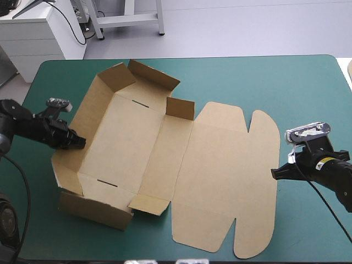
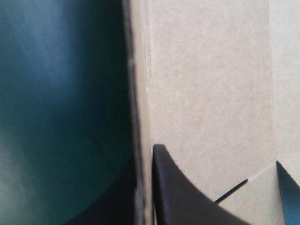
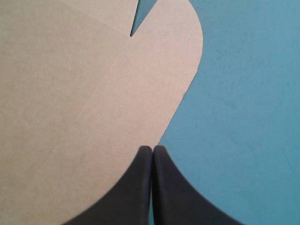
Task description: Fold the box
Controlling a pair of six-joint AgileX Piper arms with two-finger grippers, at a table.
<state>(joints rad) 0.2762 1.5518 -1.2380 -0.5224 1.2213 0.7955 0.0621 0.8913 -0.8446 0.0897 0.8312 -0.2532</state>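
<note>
The brown box (image 1: 137, 137) lies on the teal-green cover, its tray part at the left with the far and left walls raised and the near wall partly up. The lid (image 1: 231, 165) lies flat to the right with two rounded flaps. My left gripper (image 1: 77, 143) is at the tray's left wall. In the left wrist view that wall (image 2: 206, 93) stands edge-on between the fingers, and the left gripper (image 2: 145, 154) is shut on it. My right gripper (image 1: 274, 173) hovers shut at the lid's right rim, its tips (image 3: 152, 149) above the rounded flap (image 3: 93, 93).
The teal-green cover (image 1: 297, 88) stretches from the lid to the table's right edge and along the far side. A narrower strip of cover (image 1: 82, 242) runs between the box and the near edge. The table's left edge lies close behind my left arm.
</note>
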